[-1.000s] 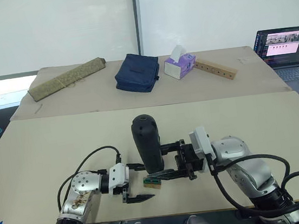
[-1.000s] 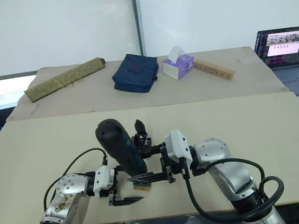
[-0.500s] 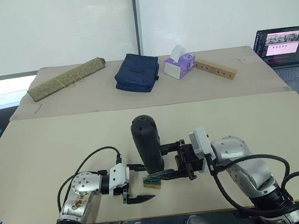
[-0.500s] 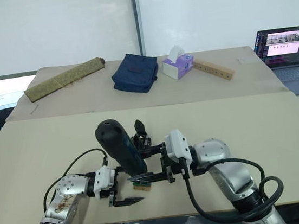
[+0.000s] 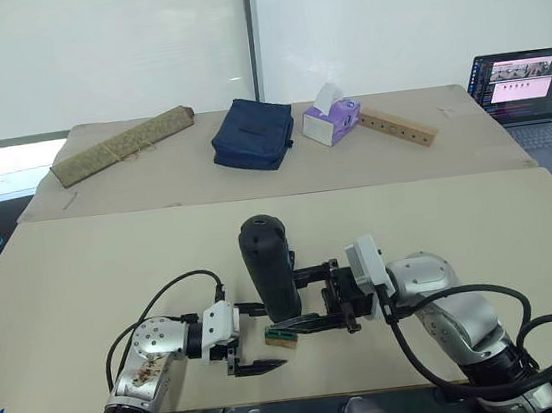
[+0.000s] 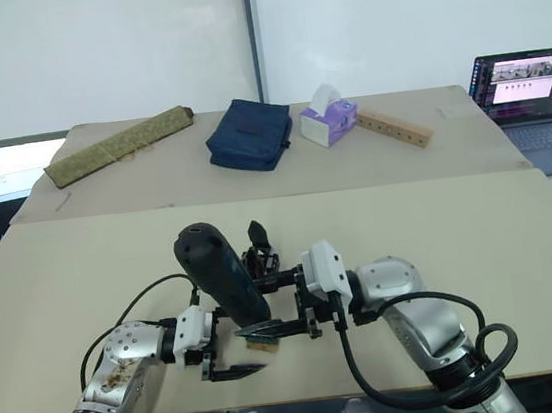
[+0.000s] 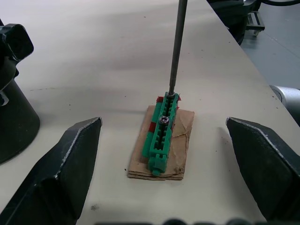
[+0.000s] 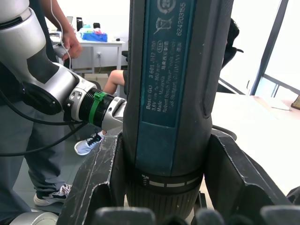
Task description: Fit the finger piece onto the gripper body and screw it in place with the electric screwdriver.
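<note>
We hold the electric screwdriver (image 5: 268, 265) upright in our right gripper (image 5: 312, 295), whose two black fingers (image 8: 101, 180) are clamped against either side of its thick barrel, low on the body near the collar. Its thin metal bit (image 7: 176, 46) runs down from between those fingers and its tip meets the far end of a small green-and-tan block (image 7: 162, 134), a green toothed strip on a tan cardboard pad lying flat on the table (image 5: 84, 280). Our left gripper (image 5: 249, 340) sits low at the table's near edge with its fingers (image 7: 63, 166) spread wide, holding nothing; the green block lies between them, just ahead of the tips and clear of both. The gripper body (image 6: 259, 254) stands on the table just beyond the right gripper's fingers, behind the screwdriver, with one pointed black finger rising from it. We cannot tell where the loose finger piece is. Past the left arm, the right wrist view shows a person (image 8: 54, 117) standing.
</note>
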Action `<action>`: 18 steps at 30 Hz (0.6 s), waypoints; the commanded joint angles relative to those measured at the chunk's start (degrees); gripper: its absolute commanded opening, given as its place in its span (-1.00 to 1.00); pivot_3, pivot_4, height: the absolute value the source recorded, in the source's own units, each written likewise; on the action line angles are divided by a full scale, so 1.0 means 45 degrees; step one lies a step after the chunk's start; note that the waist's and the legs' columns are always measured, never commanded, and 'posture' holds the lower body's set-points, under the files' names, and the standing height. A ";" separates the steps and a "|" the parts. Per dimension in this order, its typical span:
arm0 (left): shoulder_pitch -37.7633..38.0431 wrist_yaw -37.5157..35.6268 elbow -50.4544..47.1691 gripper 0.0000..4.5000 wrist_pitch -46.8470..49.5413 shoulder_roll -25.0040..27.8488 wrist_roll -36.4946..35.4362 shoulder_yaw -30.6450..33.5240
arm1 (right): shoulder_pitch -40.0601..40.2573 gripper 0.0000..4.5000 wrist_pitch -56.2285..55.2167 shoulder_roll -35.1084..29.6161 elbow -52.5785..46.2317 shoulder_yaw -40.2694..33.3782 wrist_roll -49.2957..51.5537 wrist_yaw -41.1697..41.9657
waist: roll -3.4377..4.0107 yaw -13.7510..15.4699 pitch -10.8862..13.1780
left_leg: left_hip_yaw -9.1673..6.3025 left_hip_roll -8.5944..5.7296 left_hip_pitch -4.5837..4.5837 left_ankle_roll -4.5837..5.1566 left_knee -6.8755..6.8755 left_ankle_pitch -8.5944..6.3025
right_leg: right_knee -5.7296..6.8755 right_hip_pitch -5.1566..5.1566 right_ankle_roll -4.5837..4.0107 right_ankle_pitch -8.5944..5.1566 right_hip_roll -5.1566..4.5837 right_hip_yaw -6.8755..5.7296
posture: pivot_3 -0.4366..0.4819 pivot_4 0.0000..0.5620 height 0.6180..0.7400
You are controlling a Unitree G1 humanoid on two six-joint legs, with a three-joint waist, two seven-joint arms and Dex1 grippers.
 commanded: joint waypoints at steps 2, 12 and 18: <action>0.0364 0.0023 0.0145 1.00 0.0329 -0.0088 0.0410 -0.0742 | -0.0322 -0.14 -0.0615 0.0115 -0.0310 -0.0157 0.0134 0.0003 | 0.0000 -0.0001 0.0000 | -0.0001 0.0000 -0.0001 0.0000 0.0000 0.0000 | -0.0001 -0.0001 0.0000 0.0000 0.0000 0.0000 | -0.05 -0.47 1.00; 0.0416 0.0074 0.0153 1.00 0.0322 -0.0102 0.0408 -0.0768 | -0.0324 -0.14 -0.0547 0.0070 -0.0182 -0.0130 0.0083 0.0034 | 0.0000 -0.0001 0.0000 | -0.0008 0.0002 -0.0002 0.0000 -0.0003 0.0000 | -0.0006 -0.0002 0.0000 0.0000 0.0000 0.0000 | -0.05 -0.47 1.00; 0.0441 -0.0010 0.0461 1.00 0.0077 -0.0092 0.0436 -0.0744 | -0.0284 -0.14 -0.0585 0.0072 -0.0076 -0.0144 0.0062 0.0065 | 0.0000 -0.0003 0.0000 | -0.0014 0.0003 0.0000 0.0000 -0.0005 0.0000 | -0.0008 -0.0002 0.0000 0.0000 0.0000 0.0000 | -0.05 -0.47 1.00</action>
